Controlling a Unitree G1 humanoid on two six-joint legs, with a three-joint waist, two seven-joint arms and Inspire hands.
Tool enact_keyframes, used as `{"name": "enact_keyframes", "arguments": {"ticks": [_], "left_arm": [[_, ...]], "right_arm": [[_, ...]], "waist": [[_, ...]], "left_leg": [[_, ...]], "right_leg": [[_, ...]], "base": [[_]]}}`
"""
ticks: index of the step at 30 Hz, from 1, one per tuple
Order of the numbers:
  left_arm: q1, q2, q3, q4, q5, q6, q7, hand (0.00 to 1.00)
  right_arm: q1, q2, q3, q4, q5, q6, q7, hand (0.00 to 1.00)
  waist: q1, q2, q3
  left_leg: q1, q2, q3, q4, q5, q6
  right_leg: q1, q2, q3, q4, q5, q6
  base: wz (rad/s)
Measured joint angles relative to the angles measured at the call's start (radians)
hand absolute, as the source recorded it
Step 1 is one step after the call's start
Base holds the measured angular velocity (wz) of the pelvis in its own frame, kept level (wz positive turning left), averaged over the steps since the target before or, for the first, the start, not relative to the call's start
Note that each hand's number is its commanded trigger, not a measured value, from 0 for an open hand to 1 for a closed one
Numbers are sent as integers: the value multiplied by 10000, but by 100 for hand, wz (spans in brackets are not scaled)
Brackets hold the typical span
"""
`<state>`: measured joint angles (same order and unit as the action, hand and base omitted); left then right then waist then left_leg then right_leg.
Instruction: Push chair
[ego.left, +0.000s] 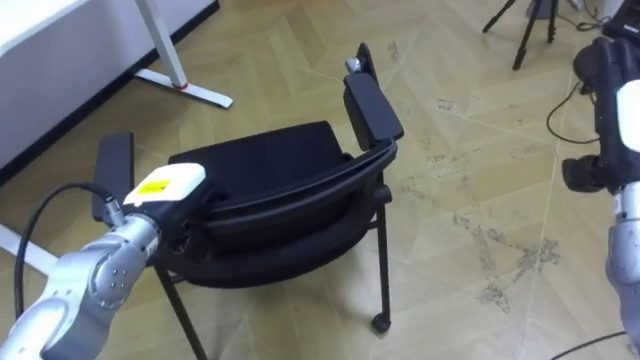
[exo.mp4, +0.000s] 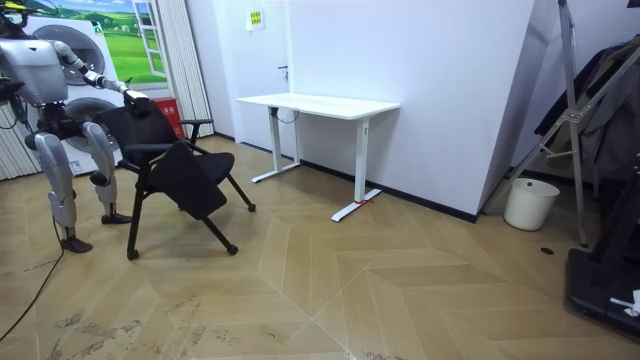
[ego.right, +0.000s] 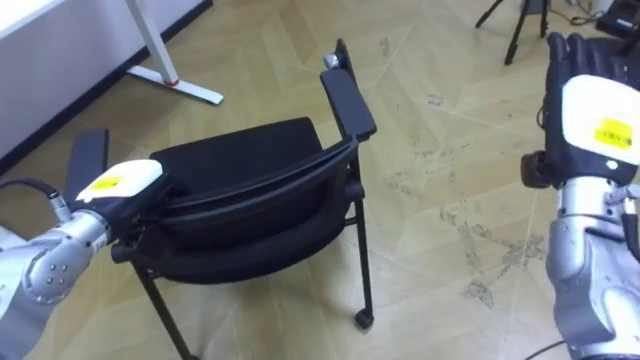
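The white desk (exo.mp4: 320, 103) on white metal legs fills the upper left of the eye views. It looks like the likely goal, though the task names none.

In the lower left, the left hand (ego.left: 165, 187) lies on the left end of the backrest top. Its back faces up and its fingers are lost against the black frame, so I cannot tell whether they grip the rail or only press on it.

The black padded chair with armrests and a thin black metal frame (ego.left: 270, 160) stands at centre frame on the herringbone wooden floor (ego.left: 480, 200), directly before the robot. In the room view it stands between the robot and the desk, clearly apart from the desk.

The backrest, its longest line, runs from lower left up toward the middle right. The seat and both armrests point away from the robot, toward the top of the frame and slightly left.

At the right edge, the right hand (ego.right: 592, 110) is raised clear of the chair, fingers straight and holding nothing.

I judge the push under way or only starting, with one hand in contact and most of the distance left.
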<state>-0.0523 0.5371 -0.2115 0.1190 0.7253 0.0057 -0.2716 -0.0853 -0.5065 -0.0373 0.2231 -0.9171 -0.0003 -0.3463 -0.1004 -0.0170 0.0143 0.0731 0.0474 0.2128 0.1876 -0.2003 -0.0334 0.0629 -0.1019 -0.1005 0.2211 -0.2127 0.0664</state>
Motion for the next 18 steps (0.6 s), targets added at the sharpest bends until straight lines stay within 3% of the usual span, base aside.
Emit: {"name": "enact_keyframes", "arguments": {"ticks": [4, 11, 18], "left_arm": [[-85, 110, -76, 110, 0, -161, 56, 100], [-406, 170, -213, 430, -38, -449, 167, 100], [-1049, 226, -917, 1085, -184, -733, 451, 100]], "right_arm": [[-15, -206, 895, -200, -446, -312, 232, 0], [-139, -580, 1795, -1310, -740, -451, 832, 0], [-364, -835, 3258, -1396, -700, -525, 1839, 0]], "waist": [[189, -103, 21], [349, -107, 15], [761, -161, -21]], "left_leg": [[85, -1, 99, -19, 0, 0], [64, 0, 55, -17, 0, 0], [82, 4, 42, -5, 0, 0]], "right_leg": [[-21, 3, 105, 1, -1, 1], [22, 4, 58, -21, -1, 1], [20, 8, 57, -5, 3, -3]], "base": [[-8], [2], [0]]}}
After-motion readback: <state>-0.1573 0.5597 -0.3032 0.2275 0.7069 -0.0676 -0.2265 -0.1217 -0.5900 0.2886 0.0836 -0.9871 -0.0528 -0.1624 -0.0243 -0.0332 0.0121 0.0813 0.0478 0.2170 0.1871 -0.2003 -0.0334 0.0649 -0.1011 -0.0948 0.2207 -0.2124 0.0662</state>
